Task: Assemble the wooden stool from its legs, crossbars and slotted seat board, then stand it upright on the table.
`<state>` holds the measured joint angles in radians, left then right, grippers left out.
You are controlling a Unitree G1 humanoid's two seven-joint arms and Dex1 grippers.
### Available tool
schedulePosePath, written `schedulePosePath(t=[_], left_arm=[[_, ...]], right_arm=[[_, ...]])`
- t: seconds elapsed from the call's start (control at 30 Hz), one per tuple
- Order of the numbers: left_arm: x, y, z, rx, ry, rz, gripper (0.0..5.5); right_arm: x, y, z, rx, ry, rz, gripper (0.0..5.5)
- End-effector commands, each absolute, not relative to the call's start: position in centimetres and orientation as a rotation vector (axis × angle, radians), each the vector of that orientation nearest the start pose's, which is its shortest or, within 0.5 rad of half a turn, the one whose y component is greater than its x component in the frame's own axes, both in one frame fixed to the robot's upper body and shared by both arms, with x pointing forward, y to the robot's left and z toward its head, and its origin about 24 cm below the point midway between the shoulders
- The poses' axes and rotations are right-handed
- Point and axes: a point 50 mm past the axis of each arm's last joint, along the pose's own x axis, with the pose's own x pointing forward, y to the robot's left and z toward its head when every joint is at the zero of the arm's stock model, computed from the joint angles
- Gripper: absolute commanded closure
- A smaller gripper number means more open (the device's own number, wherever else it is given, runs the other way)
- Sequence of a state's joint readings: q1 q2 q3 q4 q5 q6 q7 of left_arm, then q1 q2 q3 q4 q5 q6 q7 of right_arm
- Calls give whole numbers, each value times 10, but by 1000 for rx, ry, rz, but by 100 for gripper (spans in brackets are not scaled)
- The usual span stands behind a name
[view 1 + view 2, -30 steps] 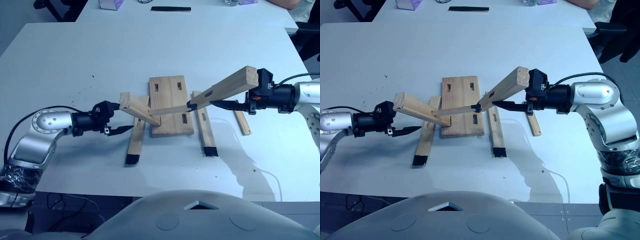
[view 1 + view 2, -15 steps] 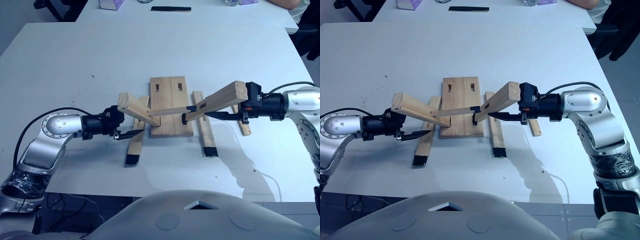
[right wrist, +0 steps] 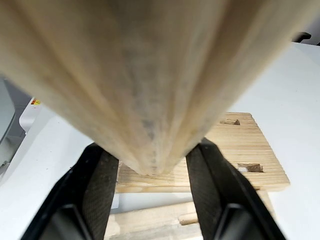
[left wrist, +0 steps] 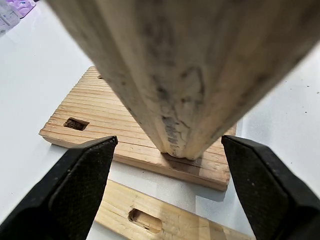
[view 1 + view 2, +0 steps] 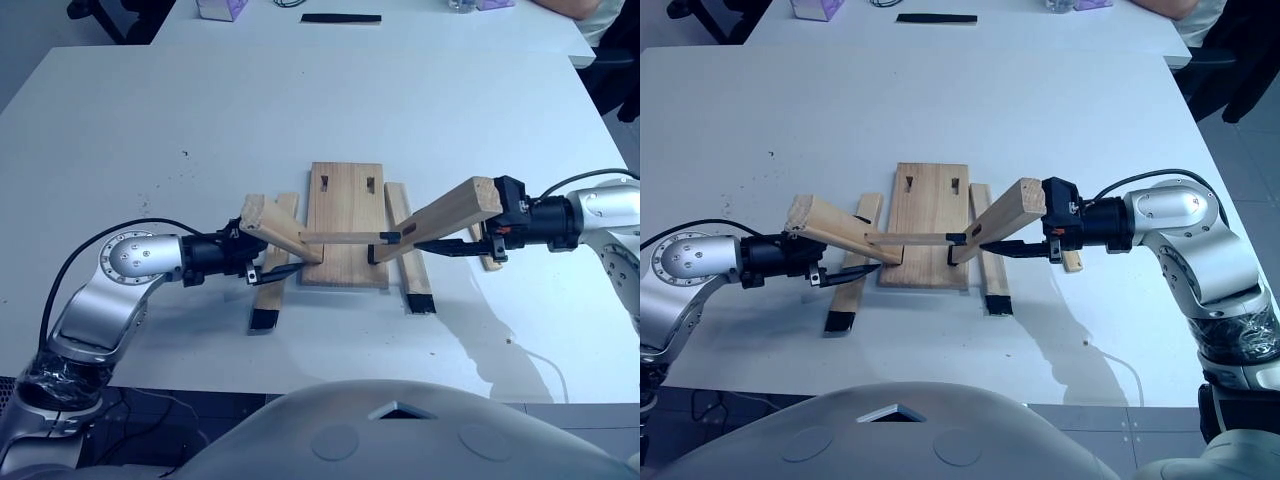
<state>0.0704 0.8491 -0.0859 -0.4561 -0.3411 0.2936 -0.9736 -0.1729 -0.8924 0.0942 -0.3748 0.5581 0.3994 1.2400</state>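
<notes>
The slotted seat board point(image 5: 347, 205) lies flat at the table's middle. Two legs joined by a thin crossbar point(image 5: 340, 238) are held tilted over it. My right gripper point(image 5: 440, 232) is shut on the right leg point(image 5: 445, 212), its fingers point(image 3: 100, 190) pressed against both sides. The left leg point(image 5: 275, 225) slopes down, its lower end on the board's left edge. My left gripper point(image 5: 272, 262) is open around this leg, fingers point(image 4: 80, 190) apart from the wood. Two loose legs with black tips point(image 5: 270, 285) point(image 5: 408, 260) lie flat on either side of the board.
A short crossbar point(image 5: 1072, 262) lies on the table under my right gripper. A black strip point(image 5: 340, 17) and a purple box point(image 5: 220, 8) sit at the far edge. A thin cable point(image 5: 540, 355) lies near the front right.
My right gripper lowered its leg, bringing the joined legs down over the board, which shifted slightly. My left gripper moved right until its open fingers came around the left leg.
</notes>
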Motion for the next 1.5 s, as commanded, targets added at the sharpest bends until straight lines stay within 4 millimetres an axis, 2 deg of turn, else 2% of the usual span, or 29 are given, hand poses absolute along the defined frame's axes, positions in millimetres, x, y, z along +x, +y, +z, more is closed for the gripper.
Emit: schedulePosePath(t=[0.03,0.3,0.47,0.6,0.87,1.07,1.23,1.4,1.5], left_arm=[[201,179,109,451,264,-1200,163],[201,178,101,444,284,-1168,163],[199,172,101,465,270,-1192,163],[197,165,105,479,248,-1215,163],[198,149,119,475,178,-1242,163],[203,134,114,490,176,-1296,163],[210,118,110,528,182,-1363,163],[217,103,113,565,171,-1425,163],[219,98,118,528,153,-1420,163]], right_arm=[[208,-184,126,-346,423,1568,350],[204,-182,126,-392,431,1619,350],[208,-169,130,-373,414,1650,350],[207,-159,124,-387,473,1689,350],[206,-153,96,-372,742,1706,350],[206,-141,68,-342,878,1662,350],[205,-126,57,-340,890,1658,350],[205,-114,56,-323,874,1655,350],[204,-111,58,-305,850,1652,350]])
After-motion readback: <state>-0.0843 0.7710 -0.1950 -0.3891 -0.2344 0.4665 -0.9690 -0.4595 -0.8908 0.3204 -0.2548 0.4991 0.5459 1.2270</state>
